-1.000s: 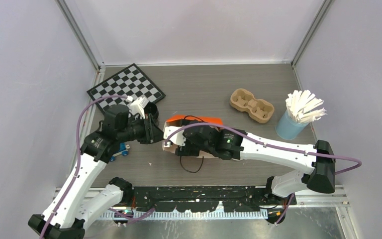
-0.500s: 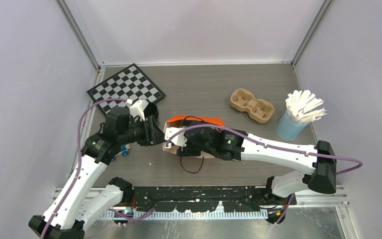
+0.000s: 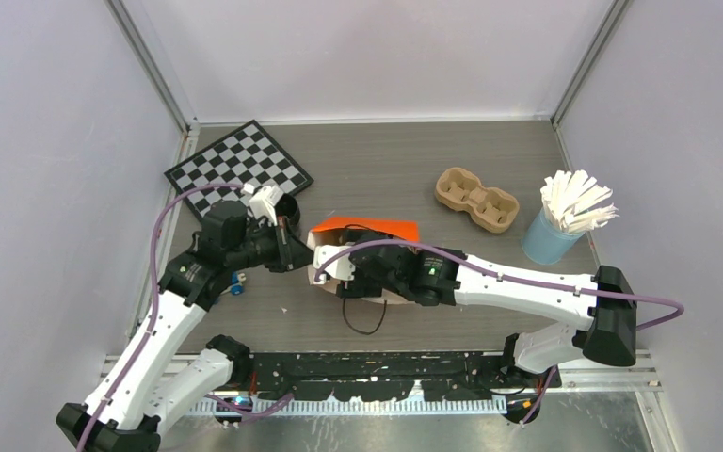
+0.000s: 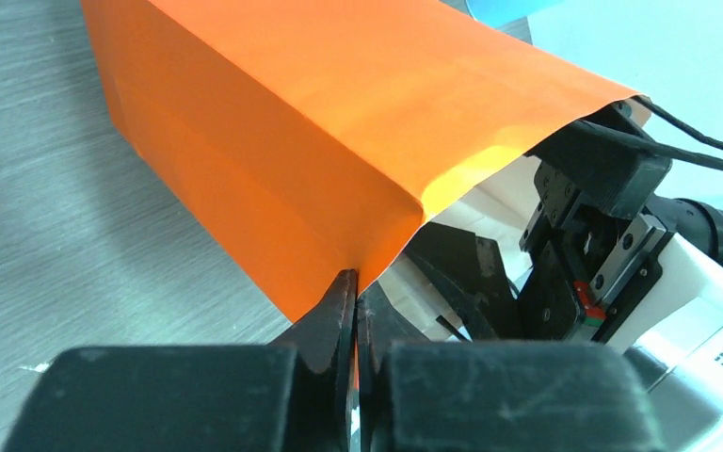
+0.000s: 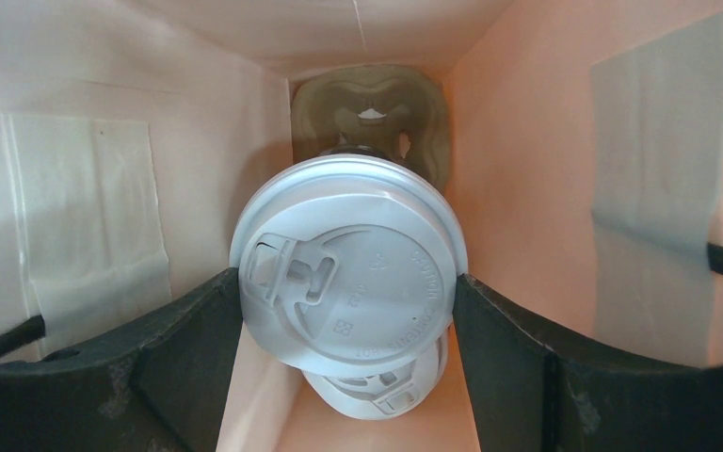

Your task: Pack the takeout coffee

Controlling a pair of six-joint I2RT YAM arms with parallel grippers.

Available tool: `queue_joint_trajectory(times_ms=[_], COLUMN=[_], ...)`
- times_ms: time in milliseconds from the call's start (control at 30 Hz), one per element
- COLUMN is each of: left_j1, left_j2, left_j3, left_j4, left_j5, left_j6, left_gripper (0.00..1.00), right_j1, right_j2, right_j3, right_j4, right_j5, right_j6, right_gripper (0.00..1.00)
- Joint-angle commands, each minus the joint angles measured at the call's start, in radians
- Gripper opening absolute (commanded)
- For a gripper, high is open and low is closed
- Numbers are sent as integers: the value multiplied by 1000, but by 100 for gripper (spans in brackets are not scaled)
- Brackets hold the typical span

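The orange bag stands upright on the table, mouth up. My left gripper is shut on the rim of the orange bag at a corner of the mouth. My right gripper reaches inside the bag, its fingers pressed against both sides of the takeout coffee, whose white sip lid faces the camera. A second white-lidded cup shows just below it. A brown cardboard carrier sits at the bag's far end. From above, the right wrist covers the bag's mouth.
A chessboard lies at the back left, with a black cup by the left wrist. A cardboard cup carrier and a blue cup of white sticks stand at the right. A black cord loop lies in front of the bag.
The left jaws have shut on the bag's rim. The bag's orange top has shifted slightly. The right arm has hardly moved.
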State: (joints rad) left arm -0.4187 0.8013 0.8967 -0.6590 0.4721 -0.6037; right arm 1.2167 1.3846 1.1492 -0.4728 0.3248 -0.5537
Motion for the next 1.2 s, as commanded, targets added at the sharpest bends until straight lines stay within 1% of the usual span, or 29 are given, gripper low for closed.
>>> queue_joint_trajectory(times_ms=[0,233,433,567,767,1000,1167], left_j1=[3,3,3,3,3,3,3], left_j2=[-22,-49,-58,-61,-67,-78,-82], left_j3=[-34,-61,-64,-65,-75,-63,-65], left_j4=[103,106,93,93,92,63,59], left_j5=[56,68,76,78,73,45,44], left_j6=[-3,0,3,0,-8,-29,-51], left_gripper=[0,0,0,0,0,0,0], right_j1=[7,7,7,7,7,4,-1], right_j2=[-38,-8,8,36,56,66,89], right_j3=[22,33,37,47,40,-10,-29], right_j4=[55,104,128,126,169,229,270], right_j5=[21,28,-2,0,-23,-33,-12], right_j6=[-35,-86,-99,-130,-172,-216,-232], right_gripper=[70,70,70,70,70,70,70])
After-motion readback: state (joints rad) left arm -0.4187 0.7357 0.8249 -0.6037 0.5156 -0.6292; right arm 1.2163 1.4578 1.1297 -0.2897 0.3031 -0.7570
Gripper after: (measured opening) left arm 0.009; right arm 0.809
